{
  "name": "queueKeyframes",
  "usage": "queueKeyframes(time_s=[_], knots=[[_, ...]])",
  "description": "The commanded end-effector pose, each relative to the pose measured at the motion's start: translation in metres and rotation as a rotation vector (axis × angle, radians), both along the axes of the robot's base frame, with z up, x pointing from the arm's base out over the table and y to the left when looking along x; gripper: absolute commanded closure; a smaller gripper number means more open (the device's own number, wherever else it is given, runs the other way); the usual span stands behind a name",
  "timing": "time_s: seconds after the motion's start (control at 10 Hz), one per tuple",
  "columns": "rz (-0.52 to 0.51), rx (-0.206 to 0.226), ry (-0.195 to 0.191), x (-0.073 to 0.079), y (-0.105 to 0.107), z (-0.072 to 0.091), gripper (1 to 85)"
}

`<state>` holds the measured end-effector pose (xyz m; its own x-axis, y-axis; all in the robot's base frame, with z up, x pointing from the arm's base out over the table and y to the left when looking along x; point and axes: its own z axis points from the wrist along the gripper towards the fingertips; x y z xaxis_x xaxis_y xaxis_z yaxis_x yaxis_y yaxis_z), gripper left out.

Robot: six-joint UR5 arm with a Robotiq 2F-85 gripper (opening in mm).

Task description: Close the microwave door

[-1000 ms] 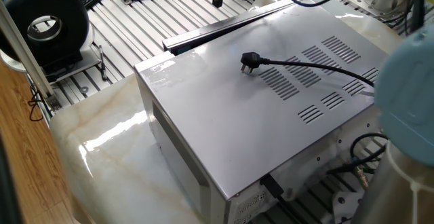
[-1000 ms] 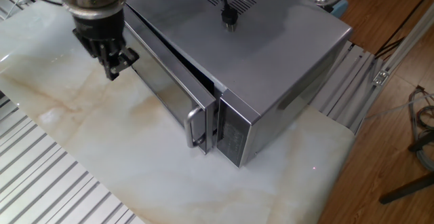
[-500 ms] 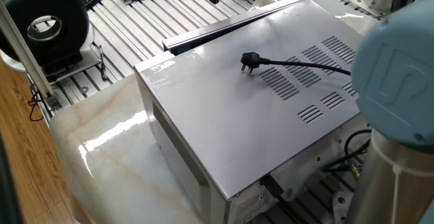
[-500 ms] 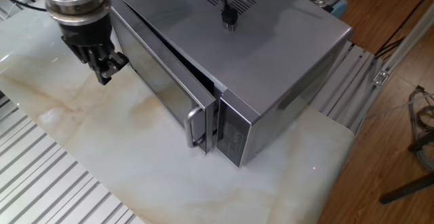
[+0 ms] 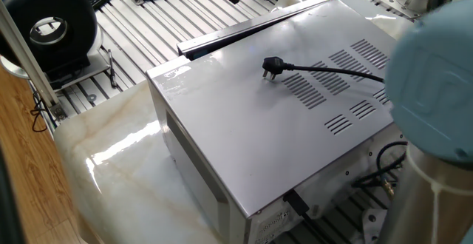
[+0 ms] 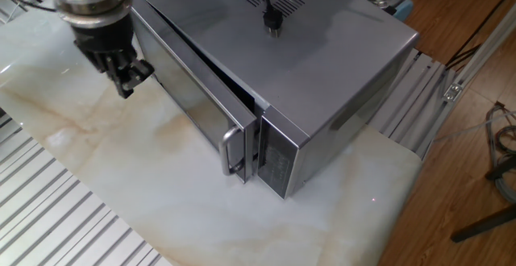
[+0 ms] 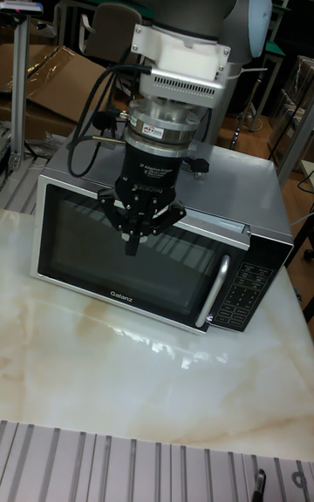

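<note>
The silver-grey microwave (image 6: 322,48) stands on the marble table, its black cord and plug (image 5: 272,67) lying on top. The microwave door (image 7: 83,249) with its dark glass window stands slightly ajar, with a narrow gap at the handle (image 6: 231,149) side. From behind, the door shows as a dark strip (image 5: 244,28) past the casing's far edge. My gripper (image 7: 133,245) points down in front of the window, near the hinge end of the door (image 6: 189,97), just off its face. My gripper (image 6: 126,79) has its fingers together and holds nothing.
The control panel (image 7: 237,293) sits right of the handle. Bare marble table (image 6: 105,177) lies in front of the door. A round black device (image 5: 48,26) stands on the slatted metal bench beyond the table. The arm's pale blue joint (image 5: 432,74) fills the right side of one fixed view.
My gripper has shifted only slightly and is still moving. The door's gap looks the same. The arm's joint swung further into one fixed view.
</note>
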<state>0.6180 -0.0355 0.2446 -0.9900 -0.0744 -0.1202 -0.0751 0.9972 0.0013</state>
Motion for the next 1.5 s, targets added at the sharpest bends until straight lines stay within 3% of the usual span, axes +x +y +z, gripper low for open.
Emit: queueKeyframes(time_s=[0.0, 0.2, 0.5, 0.7, 1.1, 1.4], knots=[[-0.031, 0.019, -0.027, -0.025, 0.009, -0.001, 84.7], [-0.020, 0.022, -0.008, -0.034, 0.008, -0.003, 84.7], [-0.013, 0.011, -0.009, -0.035, 0.004, -0.003, 84.7], [0.024, 0.023, 0.010, -0.040, 0.009, -0.003, 84.7], [0.059, 0.001, 0.039, -0.048, 0.004, -0.004, 84.7], [0.009, 0.022, 0.030, -0.064, 0.020, -0.002, 84.7]])
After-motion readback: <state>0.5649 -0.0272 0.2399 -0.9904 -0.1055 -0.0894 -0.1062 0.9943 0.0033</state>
